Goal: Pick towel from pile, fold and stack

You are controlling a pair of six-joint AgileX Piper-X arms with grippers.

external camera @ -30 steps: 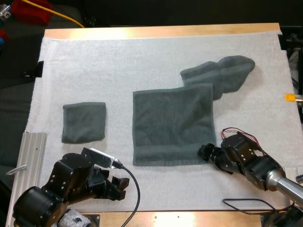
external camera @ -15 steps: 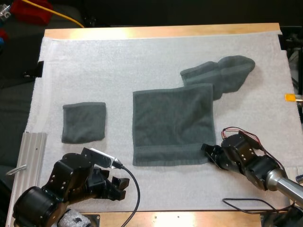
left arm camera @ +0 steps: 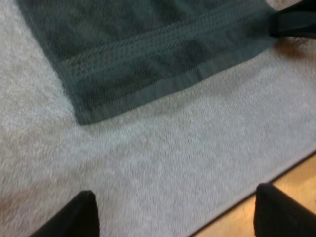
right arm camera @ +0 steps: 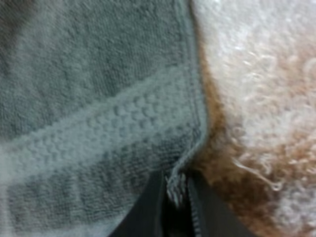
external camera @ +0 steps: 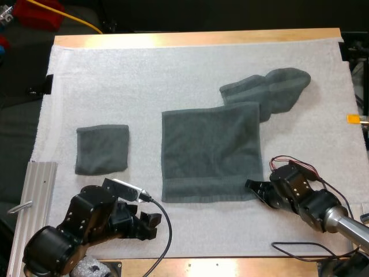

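You are finding no readable text, label, brand, number or sign on any surface in these views.
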